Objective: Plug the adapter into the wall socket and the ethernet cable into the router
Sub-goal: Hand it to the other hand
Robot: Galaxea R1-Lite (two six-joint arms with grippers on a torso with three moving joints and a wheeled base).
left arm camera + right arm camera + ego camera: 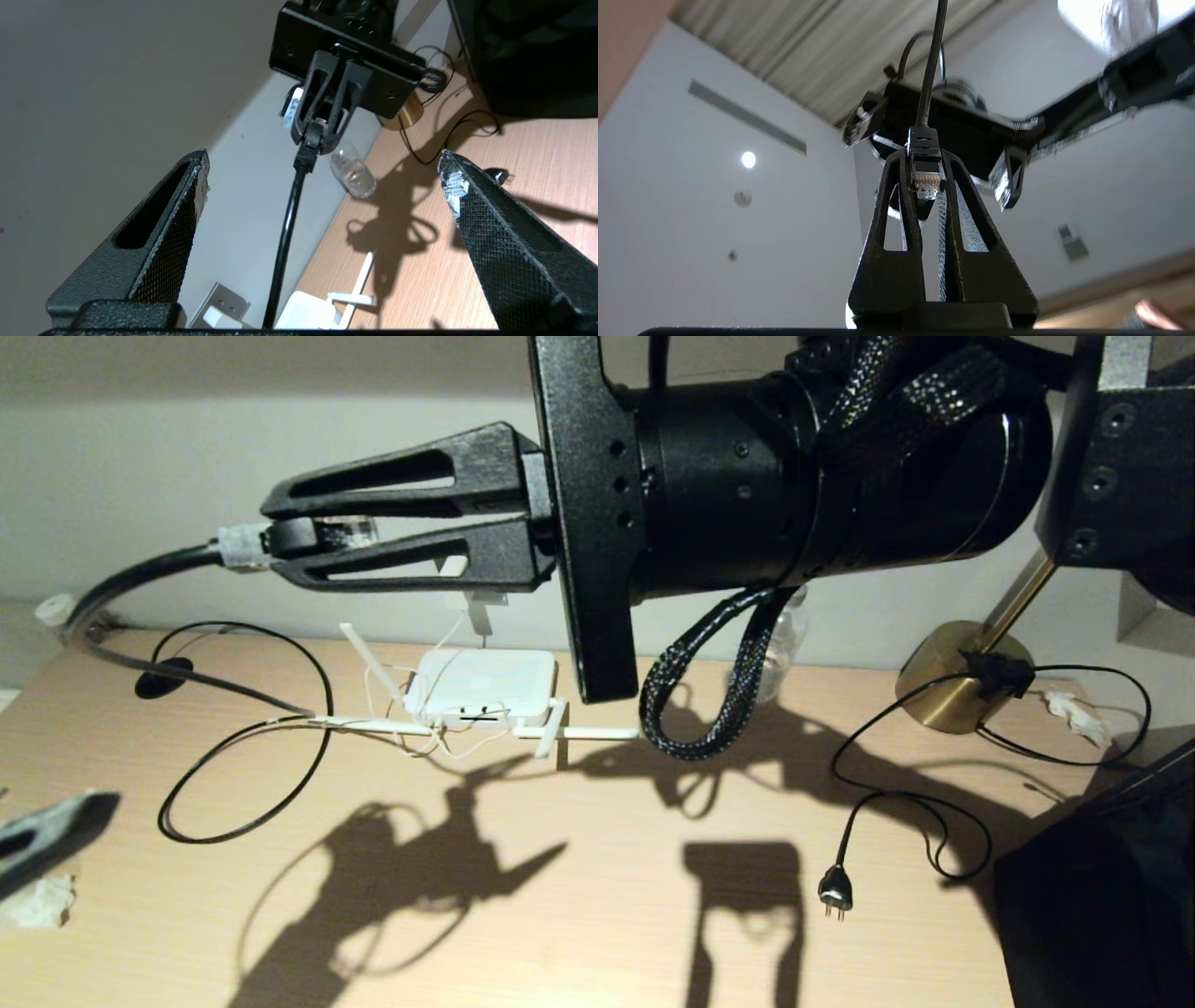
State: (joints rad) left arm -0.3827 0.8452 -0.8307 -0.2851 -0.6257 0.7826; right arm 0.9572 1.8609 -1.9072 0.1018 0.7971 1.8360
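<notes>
Two grippers up, one loaded.
Right gripper (271,537) clenched the ethernet cable (140,574) connector above the router (485,686); left gripper (322,186) gaped, holding nothing.

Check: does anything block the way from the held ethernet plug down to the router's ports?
Nothing solid visible. The right gripper, shut on the ethernet cable plug, is high above the router. Only thin white cords drape across the router's port edge.

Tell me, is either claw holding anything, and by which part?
The right gripper pinches the ethernet cable by its clear connector end. The left gripper is open and holds nothing.
</notes>
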